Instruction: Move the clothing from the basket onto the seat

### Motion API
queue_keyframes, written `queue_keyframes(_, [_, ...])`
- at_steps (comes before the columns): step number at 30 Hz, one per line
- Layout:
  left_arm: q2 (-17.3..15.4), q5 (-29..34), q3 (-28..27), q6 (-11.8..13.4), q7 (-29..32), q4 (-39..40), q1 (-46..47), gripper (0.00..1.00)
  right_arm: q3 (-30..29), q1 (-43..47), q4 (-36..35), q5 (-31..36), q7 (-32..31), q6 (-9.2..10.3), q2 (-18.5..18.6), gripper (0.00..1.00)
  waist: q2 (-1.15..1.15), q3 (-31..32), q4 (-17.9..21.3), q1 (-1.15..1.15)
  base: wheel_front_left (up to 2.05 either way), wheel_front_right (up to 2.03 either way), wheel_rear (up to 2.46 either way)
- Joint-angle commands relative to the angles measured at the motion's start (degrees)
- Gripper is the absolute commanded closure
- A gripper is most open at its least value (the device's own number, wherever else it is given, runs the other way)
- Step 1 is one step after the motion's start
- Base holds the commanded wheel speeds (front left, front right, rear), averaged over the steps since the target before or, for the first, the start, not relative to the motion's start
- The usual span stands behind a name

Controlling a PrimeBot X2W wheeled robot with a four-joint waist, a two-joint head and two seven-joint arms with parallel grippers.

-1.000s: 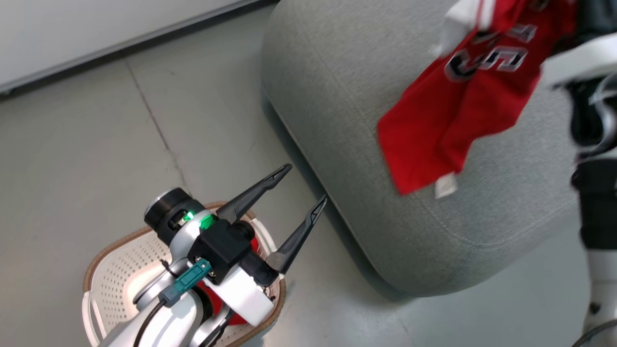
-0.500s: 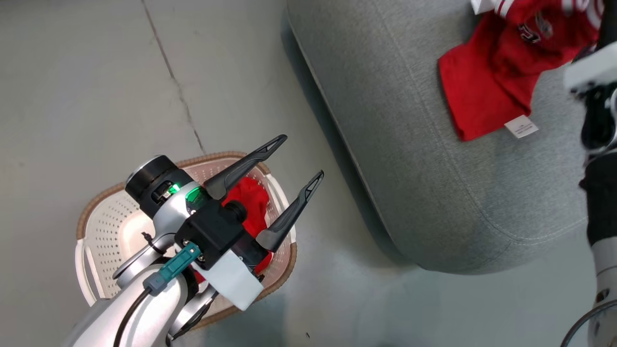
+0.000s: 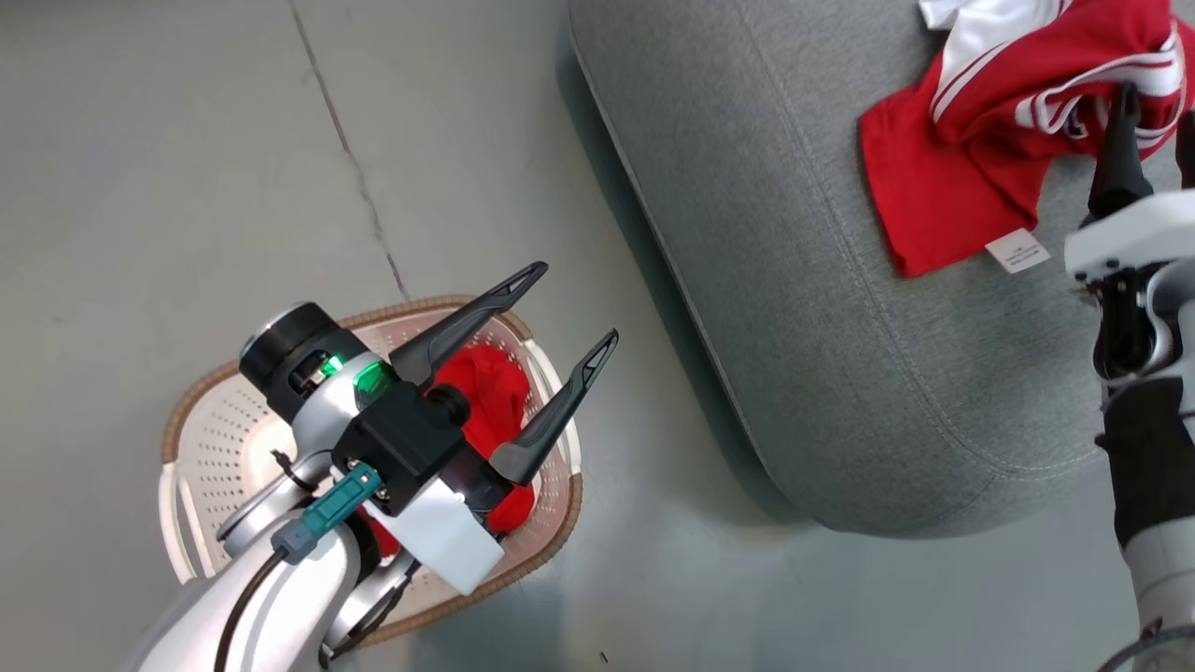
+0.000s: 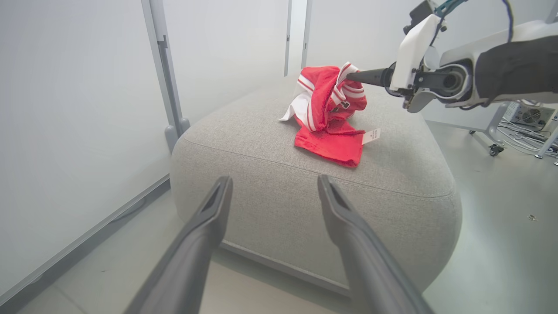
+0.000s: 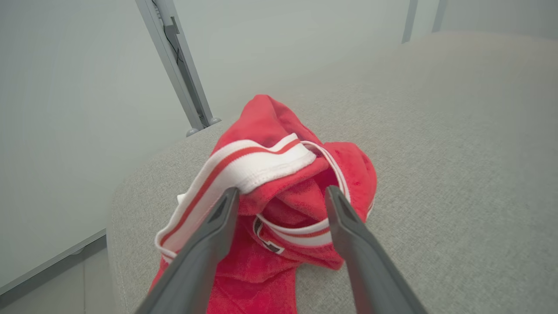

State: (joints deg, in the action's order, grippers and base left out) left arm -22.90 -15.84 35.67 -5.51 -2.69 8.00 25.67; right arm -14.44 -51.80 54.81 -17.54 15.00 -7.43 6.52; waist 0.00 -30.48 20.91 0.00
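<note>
Two pairs of jaws, both spread wide. The right gripper (image 5: 281,192) straddles one limp red garment (image 5: 266,122) heaped on the seat (image 5: 436,131) at two o'clock in the head view. The left gripper (image 3: 574,301) hangs over the basket (image 3: 215,448) at seven o'clock, which holds the second garment (image 3: 478,397). Light, floppy cloth: best pinched at a raised fold.
</note>
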Motion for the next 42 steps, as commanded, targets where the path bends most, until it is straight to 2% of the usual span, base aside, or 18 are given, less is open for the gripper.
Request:
queue_keyframes(1, [0.3,-0.5,-0.2,0.5,-0.6,-0.6,-0.7,0.0,-0.3,2.1,-1.0,0.8,0.3,-0.11,0.7,0.0,0.0,2.3,-0.4,0.0,0.0,0.0,0.0])
queue_keyframes(8, [2.7,-2.5,-0.1,1.8,-3.4,-3.7,-2.8,0.0,0.2,10.9,-7.2,3.7,0.2,-0.11,-0.1,0.0,0.0,9.1,-2.7,0.0,0.0,0.0,0.0])
queue_keyframes(18, [4.6,-6.0,-2.7,6.2,-6.4,-7.5,-8.2,0.0,2.2,23.7,-21.1,6.4,-0.4,-0.12,-2.8,0.0,0.0,17.0,-8.6,0.0,0.0,0.0,0.0])
queue_keyframes(22, [5.1,-7.2,-3.9,7.9,-7.5,-8.8,-10.0,0.0,3.5,28.0,-28.7,7.3,-2.3,-0.11,-3.4,0.0,0.0,19.2,-11.9,0.0,0.0,0.0,0.0])
queue_keyframes(23, [5.1,-7.2,-3.9,7.9,-7.5,-8.8,-10.0,0.0,3.5,28.0,-28.7,7.3,-2.3,-0.11,-3.4,0.0,0.0,19.2,-11.9,0.0,0.0,0.0,0.0])
queue_keyframes(33, [5.9,-10.6,-9.3,12.5,-10.2,-12.1,-13.8,0.0,11.4,37.7,-44.4,5.1,-8.9,-0.12,-3.4,0.0,0.0,22.8,-19.6,0.0,0.0,0.0,0.0])
queue_keyframes(42, [6.6,-12.4,-14.0,15.4,-12.0,-14.4,-17.7,0.0,14.3,43.7,-50.6,5.2,-12.6,-0.12,-3.4,0.0,0.0,26.5,-23.1,0.0,0.0,0.0,0.0])
